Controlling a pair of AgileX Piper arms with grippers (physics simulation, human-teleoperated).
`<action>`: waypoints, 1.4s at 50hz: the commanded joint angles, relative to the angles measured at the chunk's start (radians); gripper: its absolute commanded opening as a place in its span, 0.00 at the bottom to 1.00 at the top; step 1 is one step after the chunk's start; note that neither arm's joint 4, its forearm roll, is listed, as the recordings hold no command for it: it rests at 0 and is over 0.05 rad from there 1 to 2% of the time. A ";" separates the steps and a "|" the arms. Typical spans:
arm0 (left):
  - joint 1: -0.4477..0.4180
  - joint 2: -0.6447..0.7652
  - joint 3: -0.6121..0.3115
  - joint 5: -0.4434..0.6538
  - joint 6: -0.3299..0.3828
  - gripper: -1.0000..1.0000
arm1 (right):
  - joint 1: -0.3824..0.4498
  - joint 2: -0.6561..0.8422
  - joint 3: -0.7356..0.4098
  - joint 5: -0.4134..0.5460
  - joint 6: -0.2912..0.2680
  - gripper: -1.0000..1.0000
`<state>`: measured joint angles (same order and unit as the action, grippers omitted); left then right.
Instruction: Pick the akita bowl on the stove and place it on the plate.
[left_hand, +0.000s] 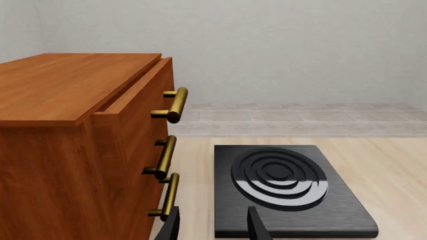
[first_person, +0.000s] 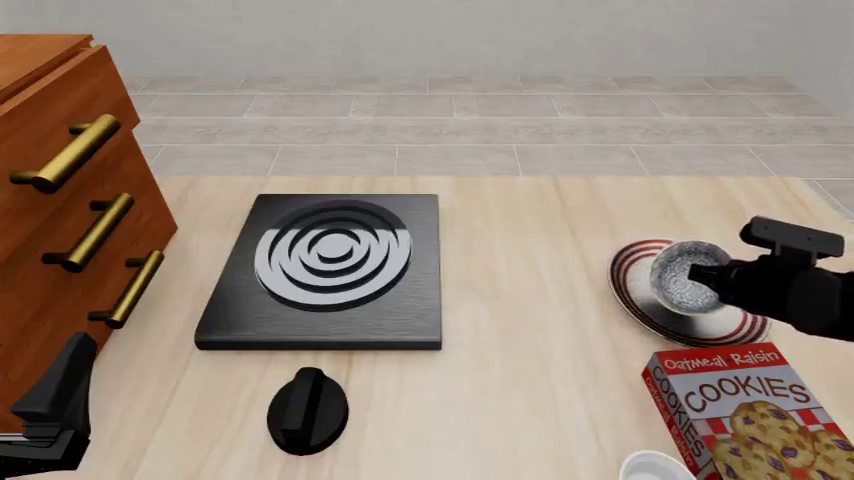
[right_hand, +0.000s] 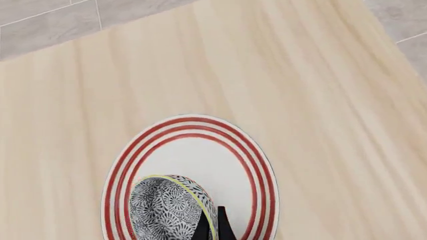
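Right wrist view: right pincer (right_hand: 212, 227) clamped on rim of small speckled akita bowl (right_hand: 163, 210), over red-striped white plate (right_hand: 193, 150); lower level, then release.

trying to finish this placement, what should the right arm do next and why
Probably open the right end effector and lift away: it pinches the bowl by its rim, and the bowl already sits over the plate, off the stove. Contact underneath isn't visible.
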<state>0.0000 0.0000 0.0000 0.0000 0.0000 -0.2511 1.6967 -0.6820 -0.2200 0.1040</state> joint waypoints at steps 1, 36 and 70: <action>0.000 0.000 0.000 0.000 0.000 1.00 | 0.003 0.045 -0.012 -0.030 0.018 0.00; 0.000 0.000 0.000 0.000 0.000 1.00 | 0.031 0.004 0.011 -0.045 0.017 1.00; 0.000 0.000 0.000 0.000 0.000 1.00 | 0.178 -0.478 0.097 0.154 0.010 1.00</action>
<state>0.0000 0.0000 0.0000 0.0000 0.0000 -0.1306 1.3465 -0.6027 -0.1340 0.1018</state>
